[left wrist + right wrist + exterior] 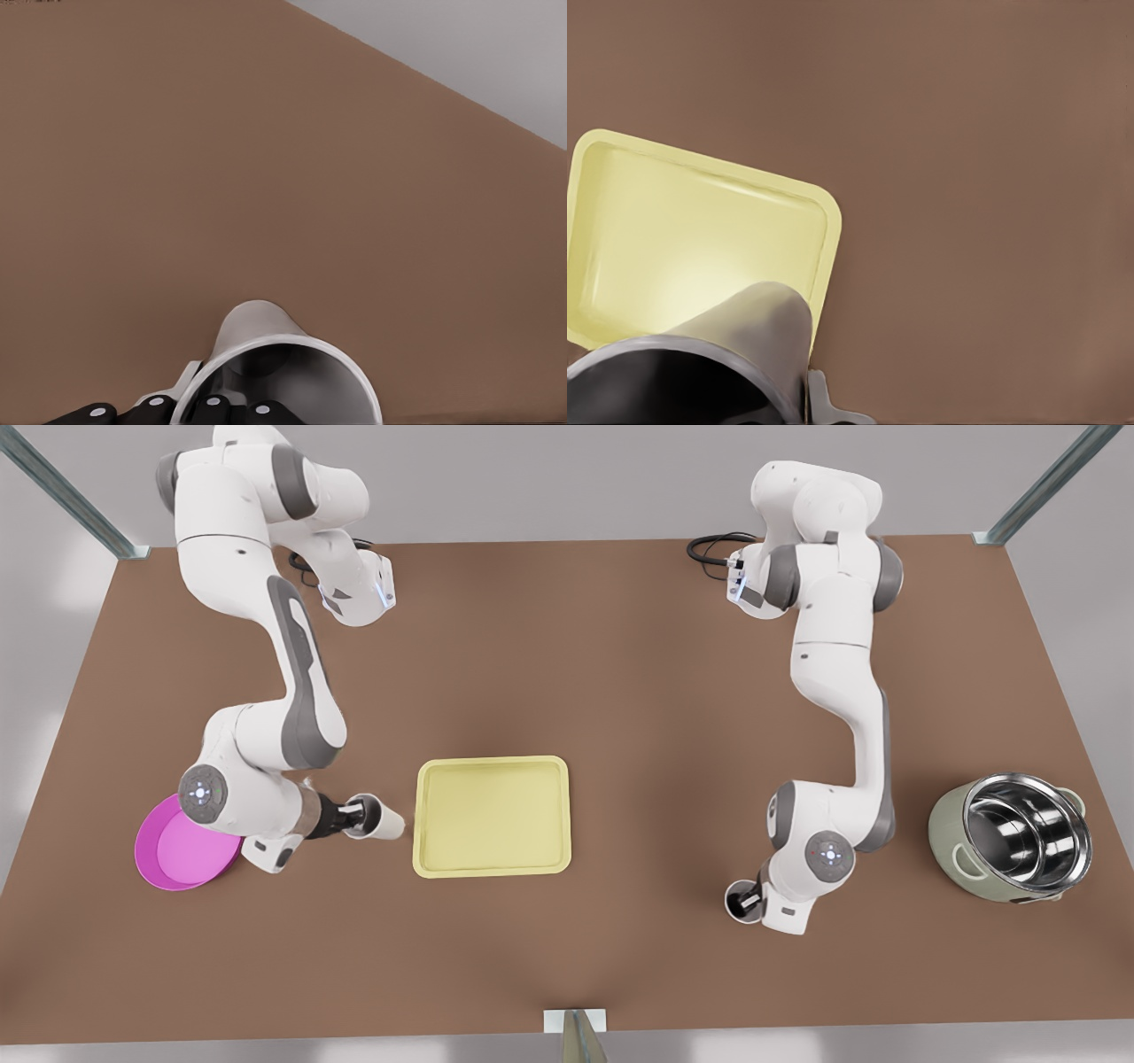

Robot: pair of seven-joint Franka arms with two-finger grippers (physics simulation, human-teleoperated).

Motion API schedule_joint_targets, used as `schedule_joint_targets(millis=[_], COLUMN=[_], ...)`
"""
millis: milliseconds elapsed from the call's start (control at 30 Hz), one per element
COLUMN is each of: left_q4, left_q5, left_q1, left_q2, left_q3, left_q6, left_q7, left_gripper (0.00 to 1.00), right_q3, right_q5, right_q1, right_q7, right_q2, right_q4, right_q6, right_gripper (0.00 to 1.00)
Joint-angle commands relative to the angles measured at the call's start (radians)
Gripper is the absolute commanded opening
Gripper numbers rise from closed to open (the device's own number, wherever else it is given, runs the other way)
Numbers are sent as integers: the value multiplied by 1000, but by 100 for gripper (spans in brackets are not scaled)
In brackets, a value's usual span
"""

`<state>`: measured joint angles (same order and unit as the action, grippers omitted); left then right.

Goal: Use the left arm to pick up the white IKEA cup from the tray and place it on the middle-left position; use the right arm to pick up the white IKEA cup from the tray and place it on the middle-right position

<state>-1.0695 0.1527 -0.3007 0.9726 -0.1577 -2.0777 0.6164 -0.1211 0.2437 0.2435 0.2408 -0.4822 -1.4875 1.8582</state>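
Lying sideways in the left gripper [359, 816], one cup [383, 823] points base-first at the tray [493, 864].

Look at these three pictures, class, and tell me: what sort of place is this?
Probably a simulated robot test bench, not a real kitchen: two white arms mounted on a bare brown table with metal frame posts at its corners, and scattered tableware, namely a yellow tray, a magenta plate and a steel-lined pot.

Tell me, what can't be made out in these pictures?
- Front view: the plate is partly hidden by the arm above it.
- Front view: whether the left cup in the left gripper touches the table; the wrist covers part of it.
- Right wrist view: the right cup, held by the right gripper, is cut off by the picture's edge and hides a corner of the tray.
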Motion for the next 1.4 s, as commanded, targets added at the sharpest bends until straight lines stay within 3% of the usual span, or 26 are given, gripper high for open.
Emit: schedule_joint_targets(millis=[0,67,100,133,400,533,600,633,667,700,733,833,933,1167,1200,1267,1367], left_q4=[0,0,0,-1,-4,-3,-6,-43,-163,-521,-651,-647,-624,-600,-600,-600,-600], left_q5=[64,64,62,61,36,-79,-56,-16,-15,-38,-68,-71,-71,-73,-73,-67,-64], left_q1=[3,2,2,0,-11,-11,-9,-12,-11,-11,-12,-23,-23,-21,-23,-14,-11], left_q2=[6,21,21,21,5,-114,-273,-390,-510,-730,-805,-799,-792,-758,-758,-755,-761], left_q3=[0,0,0,0,-8,-11,0,1,1,-2,-2,1,1,0,0,-3,-11], left_q6=[-64,-94,-97,-114,-81,183,439,608,610,328,222,228,226,214,214,211,214], left_q7=[-452,-454,-454,-457,-489,-530,-555,-570,-650,-694,-687,-667,-664,-665,-664,-665,-662], left_gripper=[5,5,45,100,100,100,100,100,100,100,100,100,100,100,100,100,100], right_q3=[1,0,-11,-18,-55,-60,-60,-57,-57,-57,-54,-52,-51,-48,-48,-48,-48], right_q5=[-132,-185,-208,-211,-213,-210,-208,-208,-208,-207,-207,-198,-196,-170,-170,-159,-156], right_q1=[-6,-7,-7,-7,-15,-27,-32,-36,-36,-38,-49,-53,-53,-53,-53,-55,-53], right_q7=[193,235,249,282,328,328,328,328,328,328,328,328,327,328,328,328,327], right_q2=[-15,-47,-62,-84,-173,-236,-256,-257,-262,-262,-262,-262,-262,-283,-283,-285,-285], right_q4=[12,12,12,10,21,27,30,30,30,30,30,30,30,32,33,41,42], right_q6=[19,127,165,197,319,407,415,426,427,429,429,429,430,444,444,444,444], right_gripper=[0,0,0,0,0,0,0,0,0,0,0,0,17,22,25,46,55])
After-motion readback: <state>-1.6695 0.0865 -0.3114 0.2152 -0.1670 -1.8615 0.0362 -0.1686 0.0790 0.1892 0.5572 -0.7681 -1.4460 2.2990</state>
